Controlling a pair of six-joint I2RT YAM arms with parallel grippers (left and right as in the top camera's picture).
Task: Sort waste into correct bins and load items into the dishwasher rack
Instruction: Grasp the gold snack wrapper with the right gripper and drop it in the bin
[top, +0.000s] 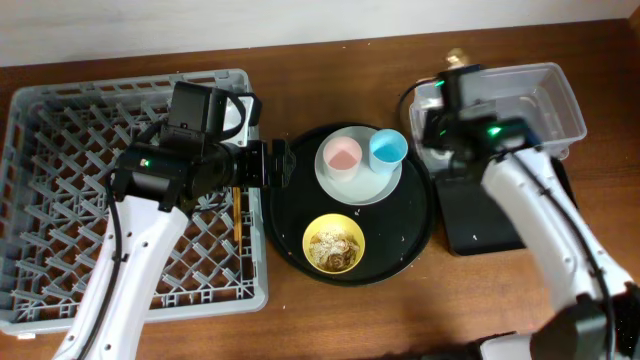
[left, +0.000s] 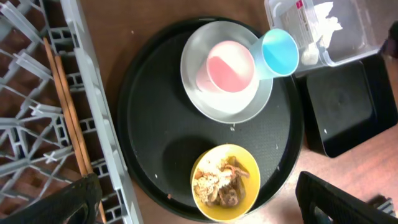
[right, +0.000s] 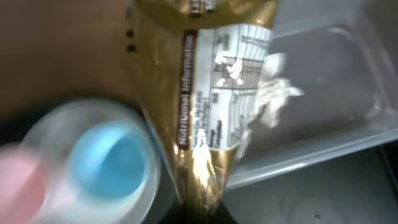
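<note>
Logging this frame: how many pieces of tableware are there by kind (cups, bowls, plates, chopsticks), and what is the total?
Cups: 2, the pink cup and the blue cup
Bowls: 1, the yellow bowl
Plates: 1, the white plate
Chopsticks: 2, the chopsticks lying in the rack
Total: 6

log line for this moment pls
left gripper: jaws open, by rack | right gripper: jaws shut on wrapper, at tub | chopsticks: in rack
</note>
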